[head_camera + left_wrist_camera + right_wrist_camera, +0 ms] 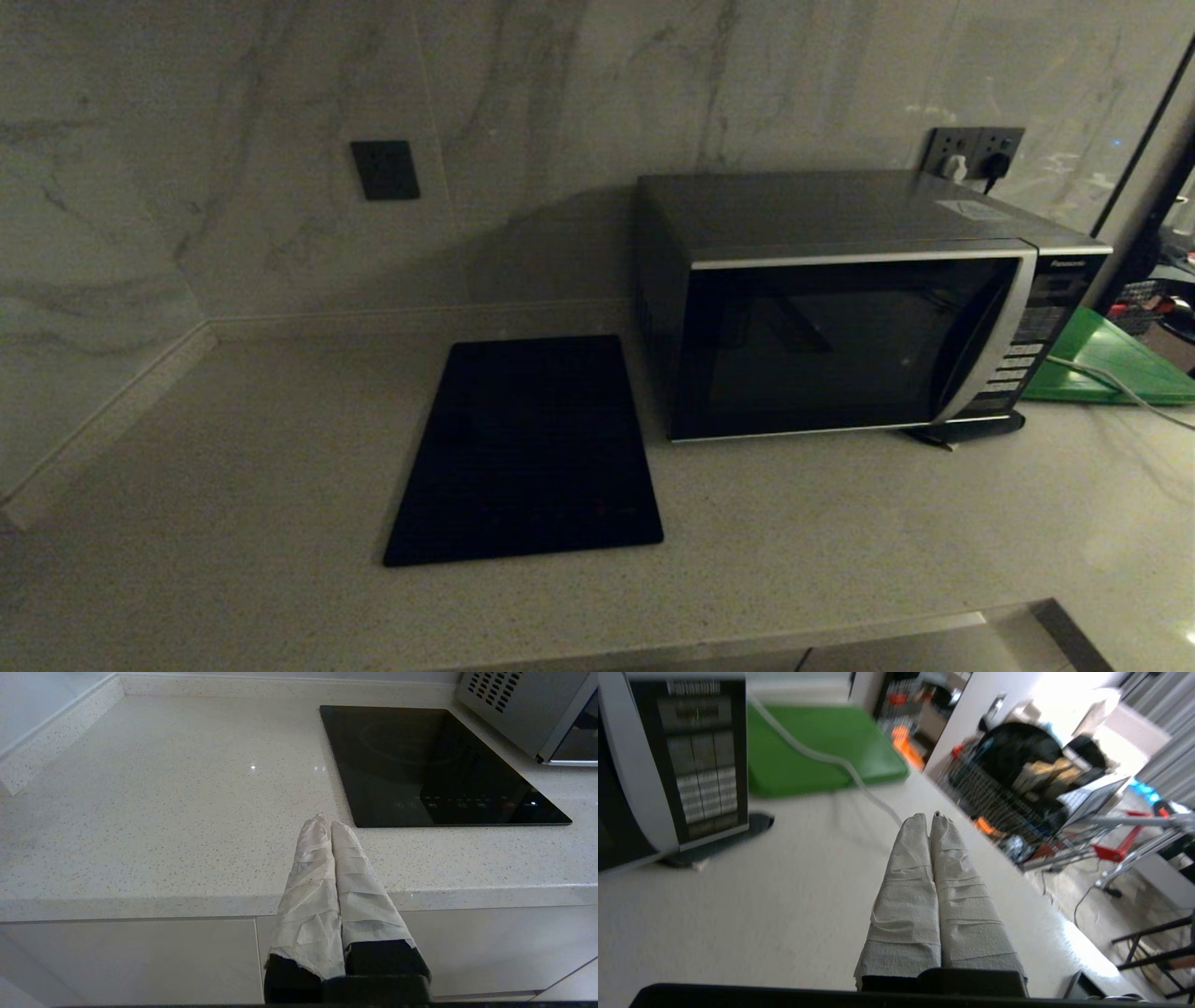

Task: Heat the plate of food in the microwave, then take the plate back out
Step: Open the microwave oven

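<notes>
The black and silver-grey microwave point(859, 308) sits door-shut at centre right of the head view on the pale speckled worktop point(233, 523); no plate shows. The right gripper point(932, 817), pressed shut and empty, hovers before its button panel, probably bound for the door. The left gripper point(326, 822), shut and empty, waits parked at the worktop edge.

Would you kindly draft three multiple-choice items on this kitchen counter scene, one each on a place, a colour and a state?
1. Where does the black cooktop panel lie?
A. On top of the microwave
B. On the counter at the microwave's left
C. On the green board

2. What colour is the board at the microwave's right?
A. Green
B. Red
C. Yellow

3. How is the microwave door?
A. Wide open
B. Removed
C. Closed

Answers:
1 B, the panel lies flat on the counter beside the oven's left wall.
2 A, it shows green in the head and right wrist views.
3 C, the dark glass sits flush with the front.
</notes>
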Tool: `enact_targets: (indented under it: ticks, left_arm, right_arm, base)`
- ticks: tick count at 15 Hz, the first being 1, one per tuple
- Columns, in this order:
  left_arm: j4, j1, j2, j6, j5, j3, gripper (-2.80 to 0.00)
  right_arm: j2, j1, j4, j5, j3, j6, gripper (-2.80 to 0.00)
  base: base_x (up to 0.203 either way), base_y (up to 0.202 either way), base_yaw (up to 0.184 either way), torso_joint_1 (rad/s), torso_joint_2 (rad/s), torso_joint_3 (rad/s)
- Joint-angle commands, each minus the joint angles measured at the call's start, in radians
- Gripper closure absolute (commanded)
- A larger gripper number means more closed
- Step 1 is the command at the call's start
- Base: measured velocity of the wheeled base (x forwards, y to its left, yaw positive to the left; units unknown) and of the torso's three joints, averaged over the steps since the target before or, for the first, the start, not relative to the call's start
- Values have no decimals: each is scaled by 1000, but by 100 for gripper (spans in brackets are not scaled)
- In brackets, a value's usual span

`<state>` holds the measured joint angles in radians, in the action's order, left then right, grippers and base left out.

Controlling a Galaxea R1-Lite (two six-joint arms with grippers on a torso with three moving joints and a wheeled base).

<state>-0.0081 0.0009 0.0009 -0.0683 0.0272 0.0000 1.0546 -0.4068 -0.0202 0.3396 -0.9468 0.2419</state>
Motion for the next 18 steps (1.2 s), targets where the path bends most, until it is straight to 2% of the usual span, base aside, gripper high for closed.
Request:
enact_targets:
  ticks: [1,5,7,9,10,12,14,16,18]
  left_arm:
    - [0,1,1,-1,0,0,0]
    - [-1,1,1,-1,0,0,0]
    - [0,-1,1,-1,0,0,0]
    - [-1,1,1,-1,0,0,0]
    - [0,-1,1,-1,0,0,0]
    - [-1,1,1,-1,0,0,0]
    - [0,-1,1,-1,0,0,0]
    - [0,0,1,-1,0,0,0]
    - [-1,1,1,-1,0,0,0]
  right_arm:
    - [98,16,-2,1,11,2,0]
    - [248,27,2,1,-15,-41,0]
    - [332,37,-43,9,-45,-41,0]
    - [413,73,-179,78,-90,-37,0]
    - [439,80,-196,111,-124,-33,0]
    - [488,84,-208,227,-203,-31,0]
    - [549,89,-254,259,-260,-37,0]
    - [618,136,-430,285,-260,-39,0]
    - [668,195,-528,300,-245,-54,0]
  base:
    - [0,0,0,0,0,0]
    - [0,0,0,0,0,0]
    - [0,0,0,0,0,0]
    - [0,0,0,0,0,0]
    - [0,0,0,0,0,0]
    - [0,0,0,0,0,0]
    - [0,0,0,0,0,0]
    - [0,0,0,0,0,0]
    - [0,0,0,0,0,0]
